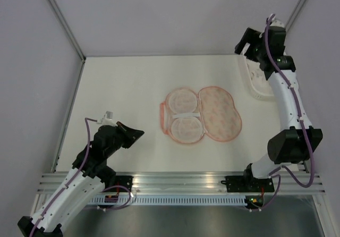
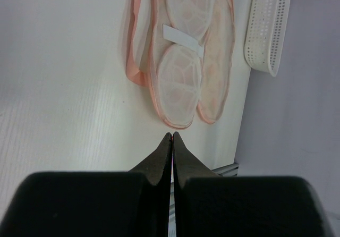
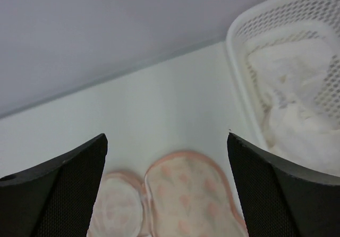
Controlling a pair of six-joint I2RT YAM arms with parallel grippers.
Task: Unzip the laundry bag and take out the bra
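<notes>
My right gripper (image 3: pixel 166 141) hangs over the far right corner of the table (image 1: pixel 122 88) with its jaws spread wide and nothing between them. My left gripper (image 2: pixel 171 136) sits low at the near left, jaws pressed together on nothing. From the right wrist, the bra (image 3: pixel 287 77) lies just off to the right of the open jaws, down inside the white lattice basket (image 3: pixel 234 45). I say bra with some caution: it shows only as a soft, blurred heap of white cloth, cut off by the frame edge and partly by my right finger. In the overhead view the arm covers most of the basket, so I cannot check it there. The laundry bag (image 1: pixel 204 115) lies unzipped and spread flat mid-table. Its two oval halves sit side by side, each with its long axis running near to far, and two round mesh cups joined by a white band show in the left half. It lies toward me and to the left of the right gripper, well apart from it. The left gripper is the nearer one, pointing at the bag's near left edge. I judge the task far from done, with the bra still to be taken out of the basket and put into the bag.
</notes>
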